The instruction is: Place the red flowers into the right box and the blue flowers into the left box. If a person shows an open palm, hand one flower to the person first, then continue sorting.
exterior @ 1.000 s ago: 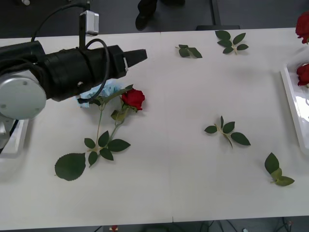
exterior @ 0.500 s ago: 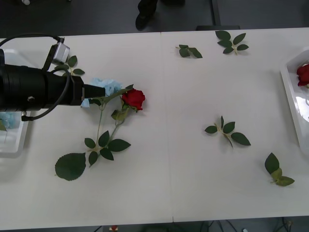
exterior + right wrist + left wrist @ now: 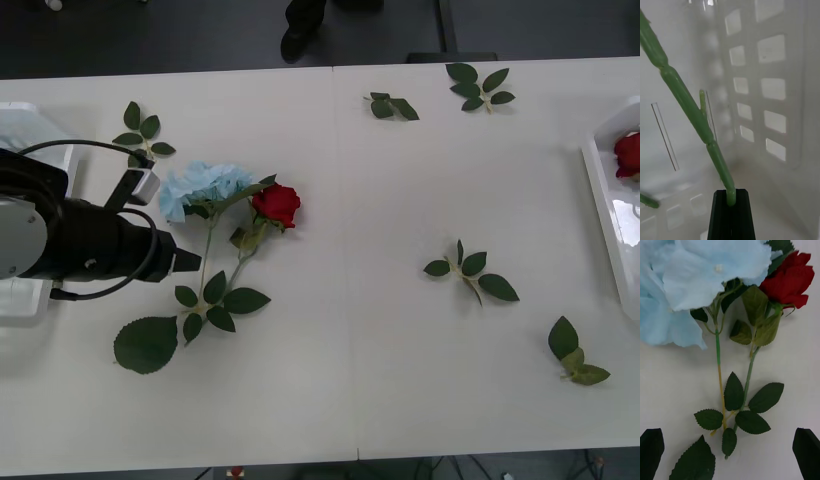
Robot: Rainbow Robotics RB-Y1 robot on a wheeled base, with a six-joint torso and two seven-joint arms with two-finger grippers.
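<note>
Across the white surface (image 3: 400, 350), sorting is midway: one blue flower and one red rose left, stems crossing, lying together near the left side.

Left box (image 3: 25, 125): white tray at the far left edge, partly behind the left arm. Right box (image 3: 600, 190): tray at the far right edge, a red bloom (image 3: 628, 155) already in it.

Left gripper (image 3: 185, 262): low over the surface, jaws spread wide and holding nothing. Blue flower (image 3: 696, 281) lies straight ahead of the jaws, beyond them; its stem runs back toward the gap between them, tip just short of it. Red rose (image 3: 790, 275) is ahead too, off toward one jaw, its stem converging with the blue one among the leaves.

Right gripper (image 3: 731, 204): jaws pressed together on a green stem (image 3: 688, 108), inside a white slotted tray. My read: a rose being put down in the right box.

Step in hand, I judge: left arm lining up on the blue stem. Next move calls for advancing and dropping, then pinching the blue stem alone. Risk: snagging the rose stem or leaves where they cross.

Loose leaf sprigs (image 3: 470, 270) are scattered about; ignore.
</note>
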